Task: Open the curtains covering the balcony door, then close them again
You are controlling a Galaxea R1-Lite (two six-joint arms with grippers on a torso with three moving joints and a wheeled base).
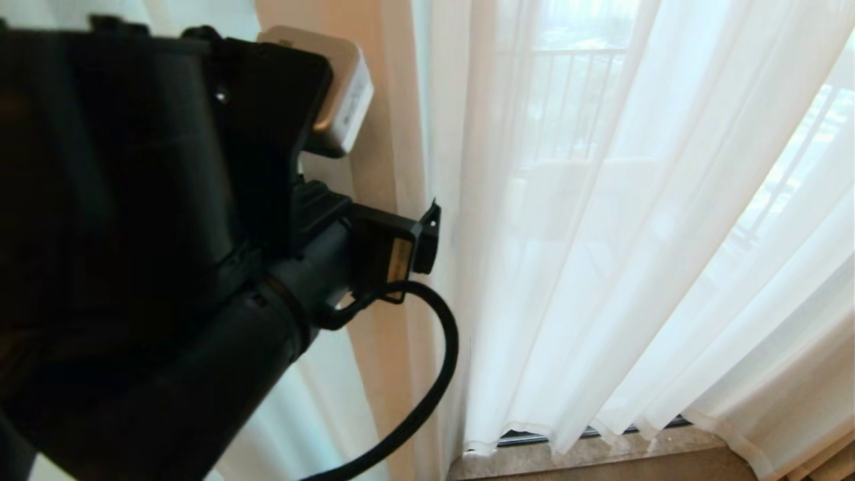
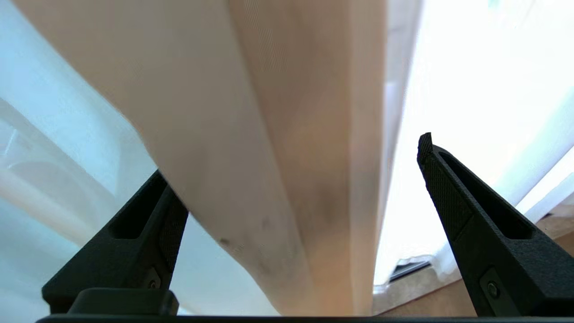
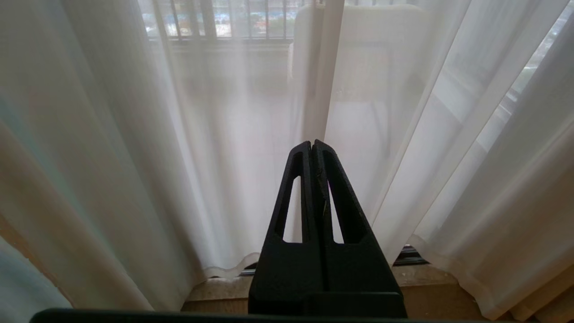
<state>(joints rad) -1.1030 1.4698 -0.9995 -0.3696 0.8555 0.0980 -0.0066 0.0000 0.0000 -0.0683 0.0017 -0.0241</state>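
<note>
The sheer white curtains (image 1: 601,267) hang shut in soft folds over the balcony door, of which only the dark bottom track (image 1: 528,437) shows under the hems. My left arm (image 1: 167,267) fills the left of the head view, reaching to the curtains' left edge. My left gripper (image 2: 291,154) is open, and a beige-tan fold of fabric (image 2: 269,157) stands between its fingers, lying against one finger (image 2: 148,224). My right gripper (image 3: 312,143) is shut on nothing, pointing at the seam where two sheer panels (image 3: 320,89) meet.
A pale stone sill (image 1: 588,454) runs below the curtain hems. A barred balcony railing (image 3: 224,18) and a pale chair shape (image 3: 358,54) show through the fabric. A black cable (image 1: 441,374) loops under my left wrist.
</note>
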